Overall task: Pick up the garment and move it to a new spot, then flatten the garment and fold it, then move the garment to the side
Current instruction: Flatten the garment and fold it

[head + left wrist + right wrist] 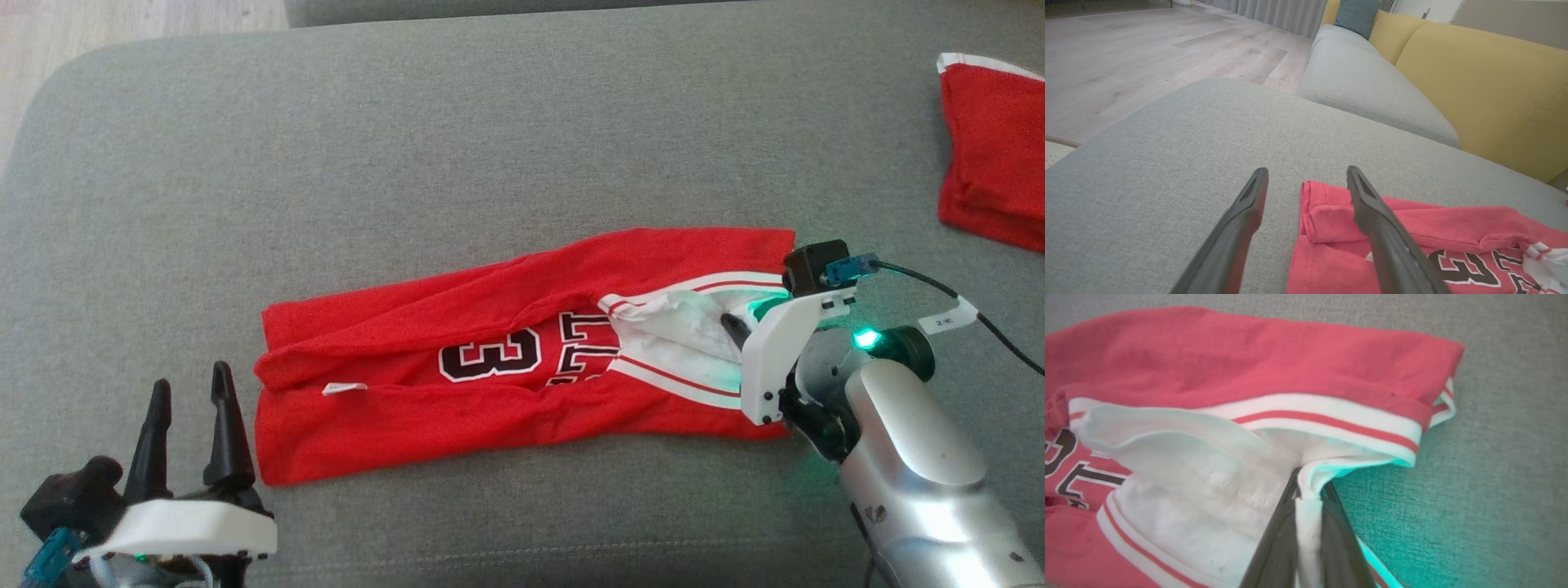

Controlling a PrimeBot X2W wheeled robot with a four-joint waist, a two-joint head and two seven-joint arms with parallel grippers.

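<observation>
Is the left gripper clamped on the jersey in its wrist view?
No, the left gripper is open, its fingers spread wide near the jersey, gripping nothing.

Head view: jersey (392,327) lettering (490,357) mostly folded under — just a "3" and bits of two letters show. Its 3 o'clock end sits behind the right gripper (739,336) mount (775,351); one fingertip (731,325) shows, rest covered. Near its 9 o'clock end a white tag (344,388), too small to read. Toward 2 o'clock the red cloth (992,155) is cut by the frame edge. At 8 o'clock the left gripper (190,377) base is cropped. Right wrist view: pinch runs off at 6 o'clock — probably neck trim.
</observation>
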